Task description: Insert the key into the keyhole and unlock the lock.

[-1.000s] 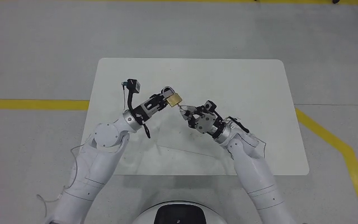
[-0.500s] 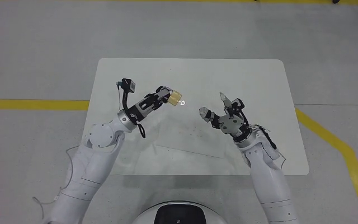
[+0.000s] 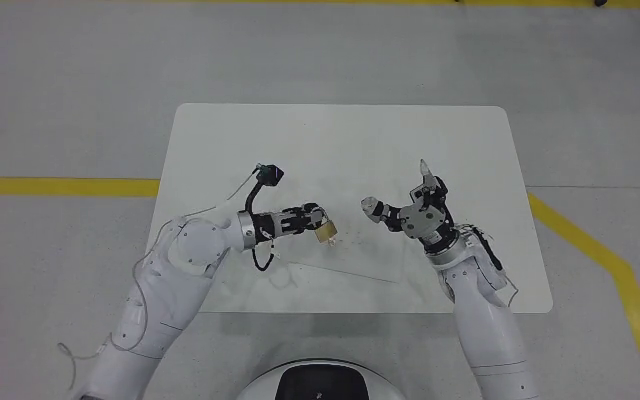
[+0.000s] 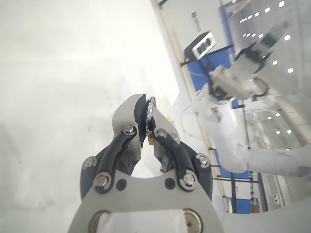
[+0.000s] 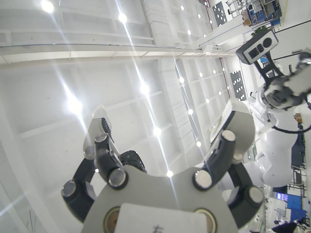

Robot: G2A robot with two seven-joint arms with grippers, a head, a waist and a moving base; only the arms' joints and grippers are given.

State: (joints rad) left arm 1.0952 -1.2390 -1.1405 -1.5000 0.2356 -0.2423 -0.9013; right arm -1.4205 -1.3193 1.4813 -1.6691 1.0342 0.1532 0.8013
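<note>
The left gripper [image 3: 318, 224] hangs well above the middle of the table. Its two pale fingers with black ribbed pads are clamped on a thin silver piece joined to a small, blocky brass padlock [image 3: 326, 230], which is therefore held, not lying loose. From above the lock is plainly seen beside the fingers, and it does not touch the tabletop.

In the left wrist view the gripper [image 4: 145, 115] shows just a sliver of brass [image 4: 151, 141] between the fingers, with a thin, ridged silver metal piece [image 4: 150, 112] standing on edge above it. Whether that is the shackle or the head of the key cannot be told, and the keyhole is hidden.

The flat white table with rounded corners [image 3: 420, 130] stands on a smooth grey floor [image 3: 100, 80] crossed by a yellow stripe [image 3: 70, 186].

Well apart to the right, the right gripper [image 3: 398, 190] is raised with its fingers spread wide and nothing between them. Its own wrist view has the gripper [image 5: 167, 122] pointing at a white panelled ceiling [image 5: 73, 61] dotted with glaring lights, the dark ribbed pads [image 5: 229, 120] seen edge-on.
</note>
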